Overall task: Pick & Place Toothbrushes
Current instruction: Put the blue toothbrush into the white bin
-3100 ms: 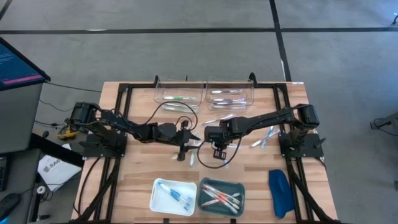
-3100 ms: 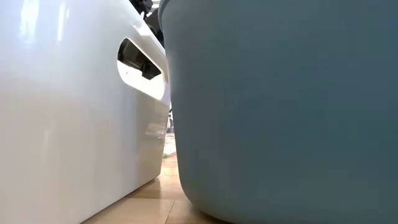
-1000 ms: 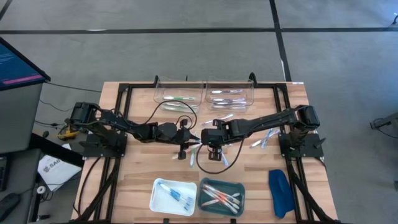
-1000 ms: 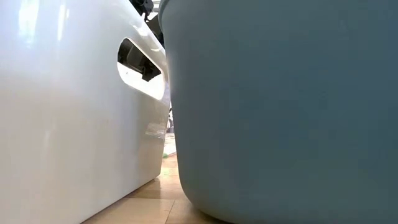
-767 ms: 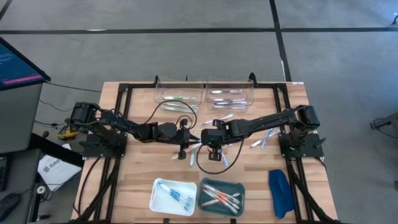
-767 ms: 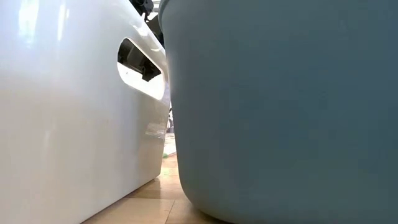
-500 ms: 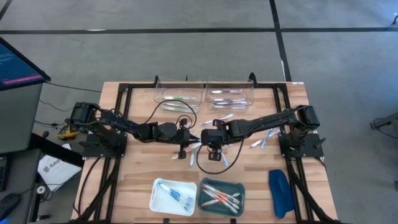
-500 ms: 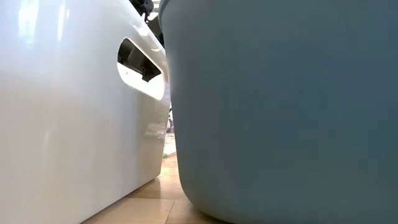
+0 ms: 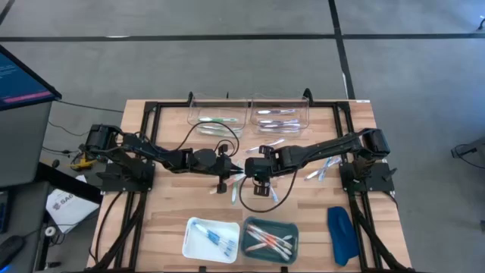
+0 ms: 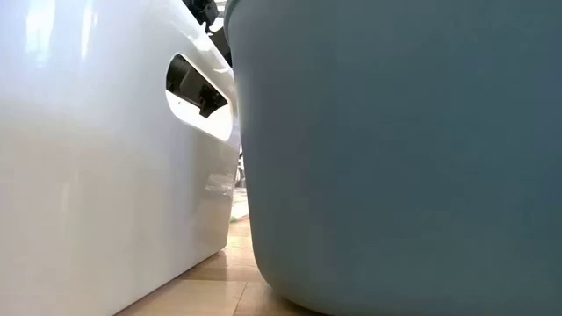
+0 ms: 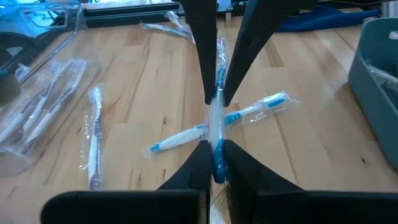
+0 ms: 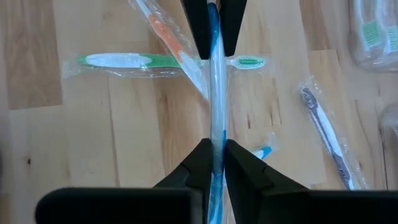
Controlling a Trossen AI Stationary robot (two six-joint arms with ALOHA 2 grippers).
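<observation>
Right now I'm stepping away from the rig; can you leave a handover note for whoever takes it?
Left gripper: shut on a wrapped blue toothbrush mid-table.
Right gripper: opening to let go of the same toothbrush, opposite end.
Done: some toothbrushes already lie in the white bin, the teal bin and the clear trays.
Left: complete this pass and bin the brush; several loose toothbrushes lie on the table.
</observation>
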